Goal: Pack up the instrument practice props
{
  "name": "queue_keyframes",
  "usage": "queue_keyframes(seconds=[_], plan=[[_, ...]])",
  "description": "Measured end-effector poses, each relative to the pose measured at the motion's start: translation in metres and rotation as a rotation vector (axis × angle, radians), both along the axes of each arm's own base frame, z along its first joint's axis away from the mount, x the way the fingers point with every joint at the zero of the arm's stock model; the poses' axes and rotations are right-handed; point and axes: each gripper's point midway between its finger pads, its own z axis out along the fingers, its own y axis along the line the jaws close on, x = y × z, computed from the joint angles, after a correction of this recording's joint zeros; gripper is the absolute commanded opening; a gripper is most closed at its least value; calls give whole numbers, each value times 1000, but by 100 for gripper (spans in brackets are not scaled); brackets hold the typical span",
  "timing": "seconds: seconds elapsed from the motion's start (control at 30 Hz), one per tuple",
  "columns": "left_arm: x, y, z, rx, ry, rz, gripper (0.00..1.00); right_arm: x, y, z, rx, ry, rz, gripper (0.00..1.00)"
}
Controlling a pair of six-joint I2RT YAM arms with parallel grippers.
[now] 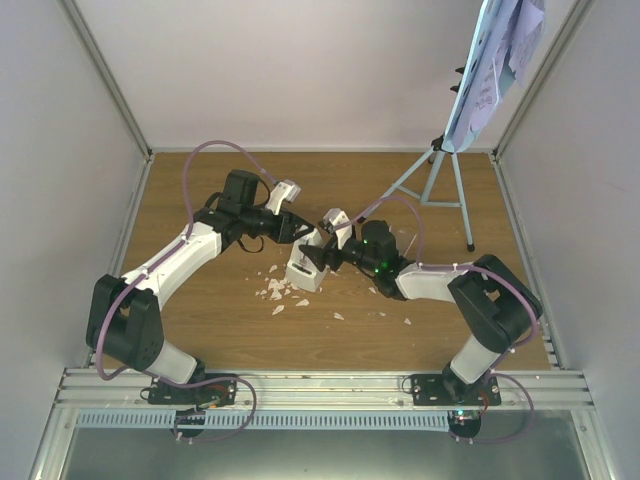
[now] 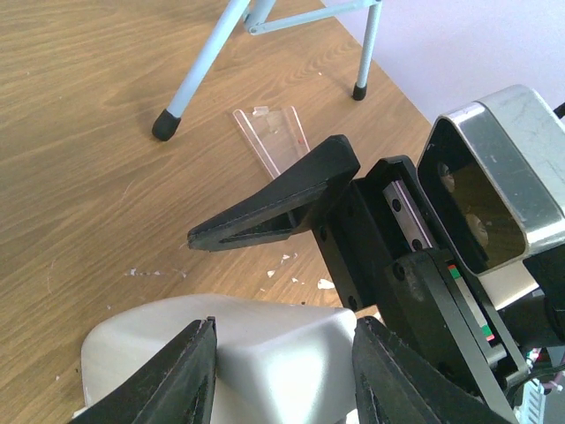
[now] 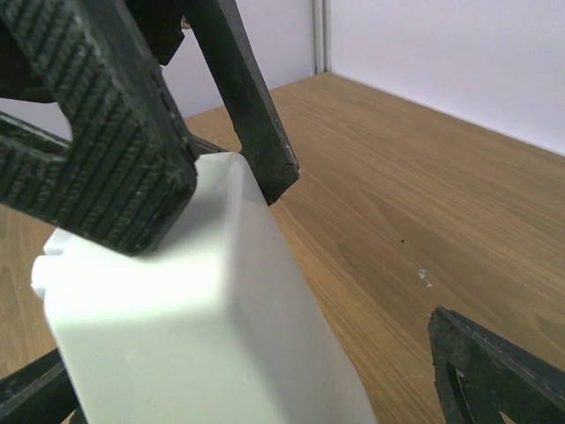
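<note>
**Slip Risk: Metronome**

My left gripper (image 2: 284, 340) was clamped on the tapered white metronome (image 3: 203, 336), mid-table; the taper could let it slip. My right gripper (image 1: 325, 258) stood apart astride it and might knock it toward the clear cover (image 2: 274, 137).

Overhead camera looks down across the whole table (image 1: 250, 340) from its near edge; both wrist cameras press in close, sharing the white metronome (image 1: 305, 270).

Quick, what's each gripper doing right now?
Left gripper: closed on the white metronome.
Right gripper: open, fingers on either side of the metronome, not clamping it.
</note>
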Motion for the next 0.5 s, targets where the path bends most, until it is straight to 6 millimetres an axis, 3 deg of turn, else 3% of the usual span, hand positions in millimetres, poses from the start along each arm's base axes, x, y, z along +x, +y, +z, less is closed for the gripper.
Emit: queue_keyframes(seconds=[0.5], plan=[[0,0,0,2,1,1,45,5,3,0,-6,6,-1,94]])
